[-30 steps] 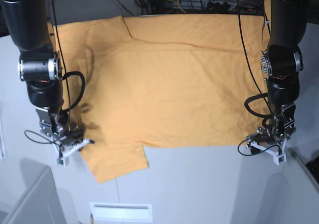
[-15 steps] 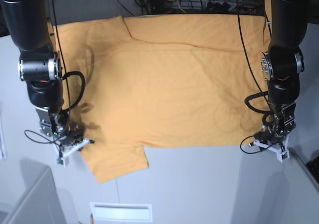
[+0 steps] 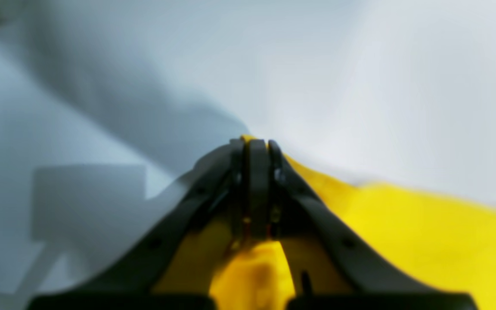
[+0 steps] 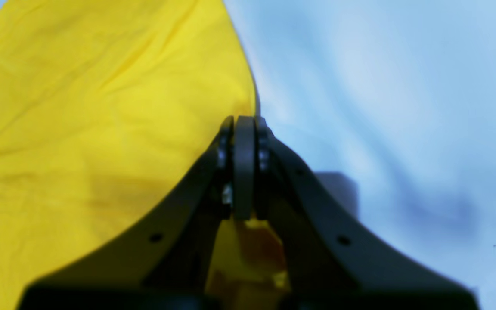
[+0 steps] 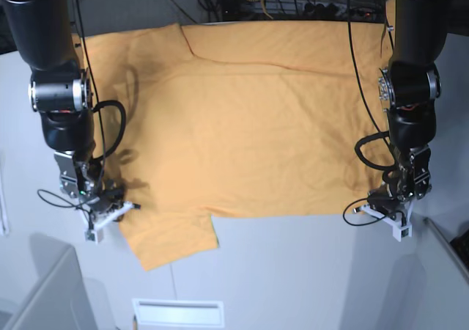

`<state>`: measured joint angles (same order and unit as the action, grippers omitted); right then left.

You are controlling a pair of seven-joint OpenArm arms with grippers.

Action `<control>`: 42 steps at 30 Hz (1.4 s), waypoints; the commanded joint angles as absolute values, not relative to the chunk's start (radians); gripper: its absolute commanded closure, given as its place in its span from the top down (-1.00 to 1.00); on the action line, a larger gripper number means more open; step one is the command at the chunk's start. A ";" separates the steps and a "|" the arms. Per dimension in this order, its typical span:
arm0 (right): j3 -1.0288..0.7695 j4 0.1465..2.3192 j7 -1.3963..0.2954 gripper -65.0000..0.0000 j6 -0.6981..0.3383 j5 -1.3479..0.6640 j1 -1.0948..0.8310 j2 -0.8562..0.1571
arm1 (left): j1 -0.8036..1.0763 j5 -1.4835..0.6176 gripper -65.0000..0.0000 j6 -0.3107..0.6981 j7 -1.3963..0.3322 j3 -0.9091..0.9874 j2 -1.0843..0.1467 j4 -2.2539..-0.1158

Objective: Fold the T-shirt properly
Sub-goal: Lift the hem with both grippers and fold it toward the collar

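Change: left gripper (image 5: 393,207) has just clamped the T-shirt (image 5: 249,125) hem corner at 4 o'clock.
Right gripper (image 5: 102,204): closed, apparently pinching sleeve edge, 8 o'clock.
Meaning: both corners likely ready for lifting.

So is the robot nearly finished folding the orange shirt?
Not nearly. The T-shirt lies spread flat on the table, with no fold made yet. What is done is the grabbing: the right gripper is shut on the sleeve edge, and the left gripper is shut on a bottom corner. All the folding is left.

Matt soft cloth T-shirt (image 5: 256,125), smooth matt table (image 5: 293,271), blk plastic fingers (image 4: 243,172)
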<state>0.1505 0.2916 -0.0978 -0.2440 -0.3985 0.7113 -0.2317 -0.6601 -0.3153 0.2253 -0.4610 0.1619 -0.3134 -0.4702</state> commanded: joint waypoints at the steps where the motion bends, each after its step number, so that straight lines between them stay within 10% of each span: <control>1: 0.150 0.334 -0.093 -1.00 -0.248 -0.400 0.730 -0.240 | -0.654 -0.312 -1.00 0.220 -0.493 0.162 -0.320 -0.549; 19: 0.061 0.685 -0.285 -1.00 -0.246 -0.394 0.642 -0.302 | -0.433 -0.418 -1.00 0.179 -0.839 0.315 -0.312 -1.173; 42: -0.085 0.969 -0.464 -1.00 -0.248 -0.400 0.467 -0.321 | -0.062 -0.429 -1.00 0.185 -0.843 0.553 -0.189 -1.650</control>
